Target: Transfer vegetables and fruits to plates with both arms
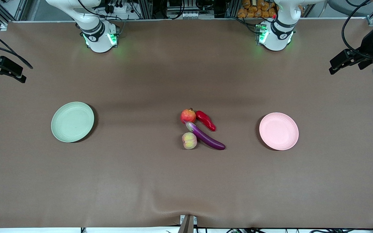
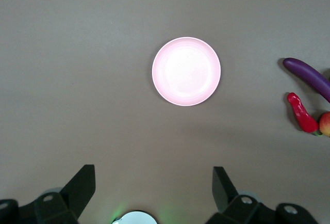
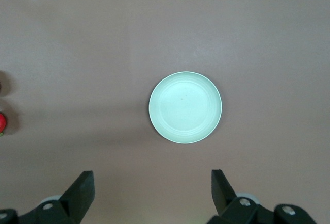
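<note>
Four items lie together at the table's middle: a red pomegranate-like fruit (image 1: 188,116), a red chili pepper (image 1: 206,120) beside it, a purple eggplant (image 1: 206,136) and a yellow-pink peach (image 1: 189,140) nearest the front camera. The pale green plate (image 1: 72,121) lies toward the right arm's end, the pale pink plate (image 1: 278,131) toward the left arm's end; both are empty. My left gripper (image 1: 333,67) hangs high, open and empty, looking down on the pink plate (image 2: 186,71). My right gripper (image 1: 23,73) hangs high, open and empty, looking down on the green plate (image 3: 185,107).
A brown cloth (image 1: 141,178) covers the whole table. The arm bases (image 1: 99,37) stand lit green along the edge farthest from the front camera. The left wrist view also catches the eggplant (image 2: 309,75), the chili (image 2: 301,113) and the pomegranate (image 2: 325,124).
</note>
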### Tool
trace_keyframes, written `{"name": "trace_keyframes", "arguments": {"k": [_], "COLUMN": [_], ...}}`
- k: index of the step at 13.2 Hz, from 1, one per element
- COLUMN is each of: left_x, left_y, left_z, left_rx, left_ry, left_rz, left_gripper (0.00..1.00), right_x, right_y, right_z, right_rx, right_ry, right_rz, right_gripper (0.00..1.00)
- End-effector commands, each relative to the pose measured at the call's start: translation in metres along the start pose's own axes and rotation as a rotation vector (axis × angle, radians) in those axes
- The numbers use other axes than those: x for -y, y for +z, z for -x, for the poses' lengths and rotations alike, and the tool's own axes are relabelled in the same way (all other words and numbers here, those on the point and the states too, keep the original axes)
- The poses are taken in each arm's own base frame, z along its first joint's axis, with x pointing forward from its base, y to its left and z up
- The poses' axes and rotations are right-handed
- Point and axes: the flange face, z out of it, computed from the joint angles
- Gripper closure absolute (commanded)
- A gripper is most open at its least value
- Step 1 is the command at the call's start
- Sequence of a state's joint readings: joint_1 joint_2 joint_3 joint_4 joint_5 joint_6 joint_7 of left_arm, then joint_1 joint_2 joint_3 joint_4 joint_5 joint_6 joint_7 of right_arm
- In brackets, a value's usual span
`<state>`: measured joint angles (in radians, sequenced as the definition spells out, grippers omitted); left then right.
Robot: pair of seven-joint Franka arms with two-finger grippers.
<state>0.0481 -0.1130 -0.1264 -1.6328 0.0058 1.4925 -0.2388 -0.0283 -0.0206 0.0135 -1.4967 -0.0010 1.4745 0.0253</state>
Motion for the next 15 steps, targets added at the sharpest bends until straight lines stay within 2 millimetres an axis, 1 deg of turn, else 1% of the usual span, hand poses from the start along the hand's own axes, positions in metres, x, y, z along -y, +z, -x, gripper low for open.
{"name": "trace_keyframes", "arguments": {"k": [1, 4, 5, 7, 8, 10, 12, 13, 14, 15], "left_x": [0.000, -0.004, -0.007, -0.018, -0.029, -0.059, -0.107, -0.127, -0.149, -0.174], "left_y": [-0.003, 0.002, 0.008, 0.024, 0.035, 0.065, 0.102, 0.123, 0.144, 0.163], "left_z": [-0.003, -0.006, -0.010, -0.020, -0.027, -0.047, -0.062, -0.071, -0.077, -0.078], "left_rx": [0.006, 0.014, 0.024, 0.048, 0.047, 0.037, 0.022, 0.017, 0.014, 0.016], "left_ry": [0.019, 0.024, 0.018, 0.016, 0.030, 0.019, -0.067, -0.134, -0.184, -0.225], "left_rz": [-0.021, -0.021, -0.015, -0.006, -0.002, 0.011, 0.024, 0.044, 0.068, 0.084], "left_gripper": [0.00, 0.00, 0.00, 0.00, 0.00, 0.00, 0.00, 0.00, 0.00, 0.00], "right_x": [-0.002, -0.003, -0.002, -0.002, -0.002, -0.001, -0.001, -0.001, -0.001, -0.001], "right_y": [-0.003, -0.004, -0.004, -0.004, -0.004, -0.003, -0.003, -0.003, -0.003, -0.003], "right_z": [0.000, 0.000, 0.000, 0.000, 0.000, 0.000, 0.000, 0.000, 0.000, 0.000], "right_rx": [0.003, 0.003, 0.003, 0.003, 0.003, 0.005, 0.005, 0.005, 0.005, 0.005], "right_ry": [0.013, 0.013, 0.013, 0.013, 0.013, 0.011, 0.011, 0.011, 0.011, 0.011], "right_rz": [-0.005, -0.005, -0.005, -0.005, -0.005, -0.005, -0.005, -0.005, -0.005, -0.005], "right_gripper": [0.00, 0.00, 0.00, 0.00, 0.00, 0.00, 0.00, 0.00, 0.00, 0.00]}}
